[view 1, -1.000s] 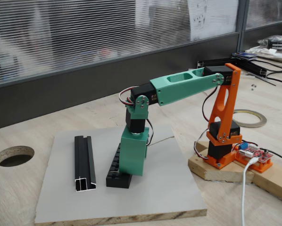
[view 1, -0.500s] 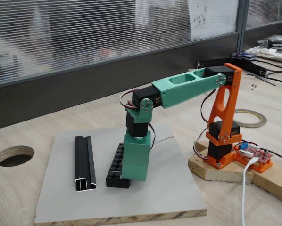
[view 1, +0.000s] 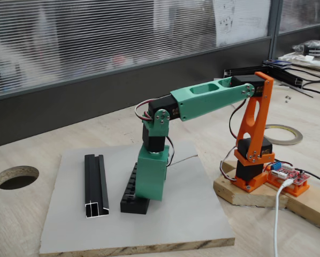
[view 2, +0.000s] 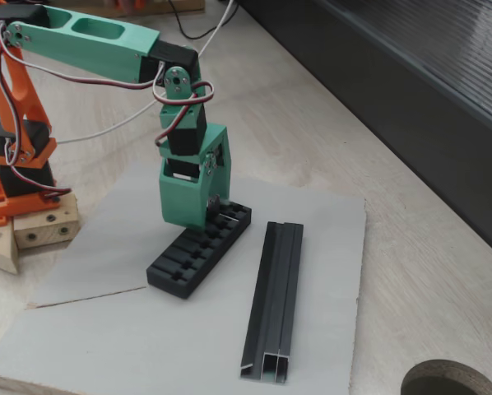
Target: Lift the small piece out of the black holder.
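1. A rail (view 1: 96,184) is being shown lying at the left of the grey board (view 1: 176,225).
2. The holder (view 1: 132,194) is being covered by the gripper (view 2: 203,216), just right of it.
3. The claw is part open, and the piece's place cannot be told.

green hand (view 2: 203,216) low over black holder (view 2: 198,250) on grey board (view 2: 106,329), black channel rail (view 2: 272,300) beside

We see holder (view 2: 198,249) on board (view 2: 90,329), rail (view 2: 275,300) beside it, arm base (view 1: 253,160) on desk (view 1: 21,214).
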{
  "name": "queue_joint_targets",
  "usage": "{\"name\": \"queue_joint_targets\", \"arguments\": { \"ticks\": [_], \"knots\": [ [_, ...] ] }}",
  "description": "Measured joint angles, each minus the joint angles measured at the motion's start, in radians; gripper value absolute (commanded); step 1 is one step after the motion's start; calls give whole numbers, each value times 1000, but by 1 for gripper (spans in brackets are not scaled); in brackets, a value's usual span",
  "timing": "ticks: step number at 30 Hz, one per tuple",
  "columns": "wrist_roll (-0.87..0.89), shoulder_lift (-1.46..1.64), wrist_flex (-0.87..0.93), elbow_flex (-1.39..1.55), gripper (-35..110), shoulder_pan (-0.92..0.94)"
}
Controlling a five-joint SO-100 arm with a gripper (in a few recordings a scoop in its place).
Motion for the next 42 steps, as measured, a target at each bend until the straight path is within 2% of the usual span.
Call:
{"name": "queue_joint_targets", "arguments": {
  "ticks": [14, 24, 36, 42],
  "knots": [
    [0, 0, 0, 2, 52, 0],
    [0, 25, 135, 0, 52, -2],
    [0, 25, 133, 0, 52, -3],
    [0, 25, 6, 0, 52, 0]
  ]
}}
